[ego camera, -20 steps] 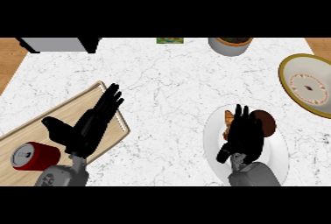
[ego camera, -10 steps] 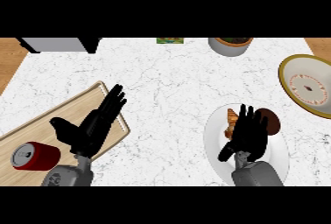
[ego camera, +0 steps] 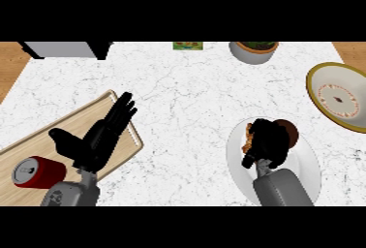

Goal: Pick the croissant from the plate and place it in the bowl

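The right hand (ego camera: 270,141) lies over the white plate (ego camera: 309,164) near the lower right of the white marble table (ego camera: 186,97), its fingers (ego camera: 266,130) curled down over the croissant (ego camera: 251,138). Only a sliver of the pastry shows: an orange-brown edge just left of the fingers; a separate, darker brown round item peeks out at their right tip. Whether the croissant is lifted or resting on the plate cannot be told, since the hand hides most of it. The bowl (ego camera: 340,94), yellow-rimmed with a pale inside, stands well apart from the fingers, up and to their right at the table's edge. The left hand (ego camera: 97,138) rests open over the wooden tray (ego camera: 43,140), its fingers (ego camera: 120,110) straight and slightly spread, pointing up and to the right. A red can (ego camera: 37,172) lies on the tray just below and left of the thumb. Far beyond the fingers, a grey pot (ego camera: 253,51) sits at the table's far edge.
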Controlling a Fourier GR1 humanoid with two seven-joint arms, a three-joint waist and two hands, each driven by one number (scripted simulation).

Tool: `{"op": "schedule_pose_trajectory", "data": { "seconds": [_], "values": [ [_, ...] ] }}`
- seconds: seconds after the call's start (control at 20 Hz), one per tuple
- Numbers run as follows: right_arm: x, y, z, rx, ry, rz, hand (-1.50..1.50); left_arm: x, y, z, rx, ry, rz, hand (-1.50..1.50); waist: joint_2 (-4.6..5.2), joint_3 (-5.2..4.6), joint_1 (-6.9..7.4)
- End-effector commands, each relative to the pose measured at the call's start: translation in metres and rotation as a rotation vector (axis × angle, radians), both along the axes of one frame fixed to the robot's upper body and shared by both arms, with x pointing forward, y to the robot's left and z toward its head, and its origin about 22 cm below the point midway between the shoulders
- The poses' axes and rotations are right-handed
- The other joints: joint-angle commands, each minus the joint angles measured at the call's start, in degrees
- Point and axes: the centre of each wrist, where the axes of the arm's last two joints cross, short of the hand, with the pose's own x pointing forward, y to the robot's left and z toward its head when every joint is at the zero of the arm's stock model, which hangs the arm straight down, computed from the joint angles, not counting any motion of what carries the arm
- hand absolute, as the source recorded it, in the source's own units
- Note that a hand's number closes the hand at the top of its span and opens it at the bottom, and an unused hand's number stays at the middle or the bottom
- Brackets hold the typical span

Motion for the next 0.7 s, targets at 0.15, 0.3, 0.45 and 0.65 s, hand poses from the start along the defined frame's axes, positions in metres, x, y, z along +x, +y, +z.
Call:
{"op": "schedule_pose_trajectory", "data": {
  "seconds": [0.15, 0.3, 0.45, 0.65],
  "values": [
    [-0.011, 0.007, -0.021, -0.028, 0.042, 0.047, 1.5, -0.001, -0.003, -0.003, -0.003, -0.001, 0.019, 0.0, 0.79, 0.82, -0.11],
    [-0.016, 0.004, -0.029, -0.069, 0.029, 0.055, 1.5, -0.014, 0.006, -0.004, 0.0, 0.012, 0.0, 0.0, 0.74, 0.83, 0.18],
    [-0.012, 0.012, -0.011, -0.111, -0.007, 0.036, 1.5, -0.018, 0.002, -0.015, 0.008, 0.009, 0.013, 0.0, 0.74, 0.81, -0.02],
    [-0.035, -0.049, -0.005, -0.09, 0.057, 0.293, 1.5, -0.011, 0.005, 0.011, -0.009, 0.014, 0.014, 0.0, 0.34, 0.85, -0.78]
  ]
}}
